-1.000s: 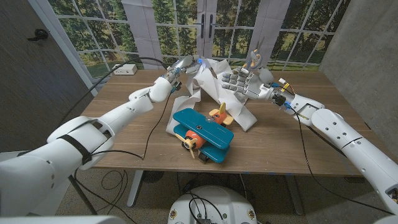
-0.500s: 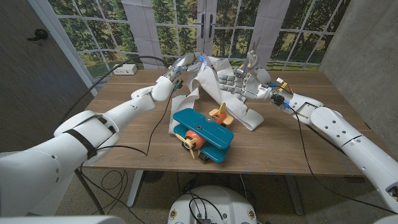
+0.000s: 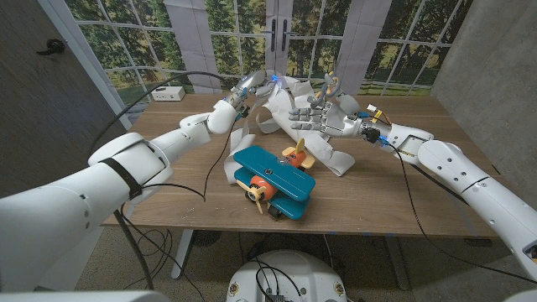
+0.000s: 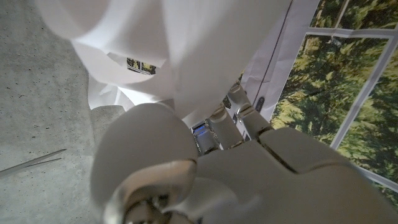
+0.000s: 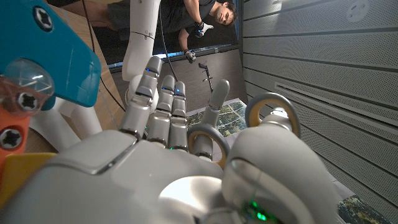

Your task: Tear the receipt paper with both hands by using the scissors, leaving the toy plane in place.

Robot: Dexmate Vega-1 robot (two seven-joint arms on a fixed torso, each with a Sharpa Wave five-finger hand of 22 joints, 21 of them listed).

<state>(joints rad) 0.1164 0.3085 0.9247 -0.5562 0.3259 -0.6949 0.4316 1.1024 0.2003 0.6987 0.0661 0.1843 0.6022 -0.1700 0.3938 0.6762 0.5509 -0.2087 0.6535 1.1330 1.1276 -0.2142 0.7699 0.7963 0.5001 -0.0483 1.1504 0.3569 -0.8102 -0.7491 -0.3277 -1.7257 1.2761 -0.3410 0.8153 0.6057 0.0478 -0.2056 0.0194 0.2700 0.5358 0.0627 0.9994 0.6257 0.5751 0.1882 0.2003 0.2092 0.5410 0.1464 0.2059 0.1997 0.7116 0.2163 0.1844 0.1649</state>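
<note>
the left robot hand holds receipt paper [image 3: 289, 105] and the right one holds scissors above the toy plane [image 3: 273, 178].

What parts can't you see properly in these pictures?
- Scissors blades: in the right wrist view, the right hand hides them.
- Left hand grip on the receipt paper: too small in the head view.
- Toy plane: cut off by the right wrist view's edge.

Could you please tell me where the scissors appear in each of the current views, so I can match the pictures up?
Head view: scissors stick up from the right hand, at the table's far side.
Right wrist view: their ring handles sit by the hand's thumb.
Left wrist view: I cannot make them out.
Shared landmark: the blue toy plane.
</note>
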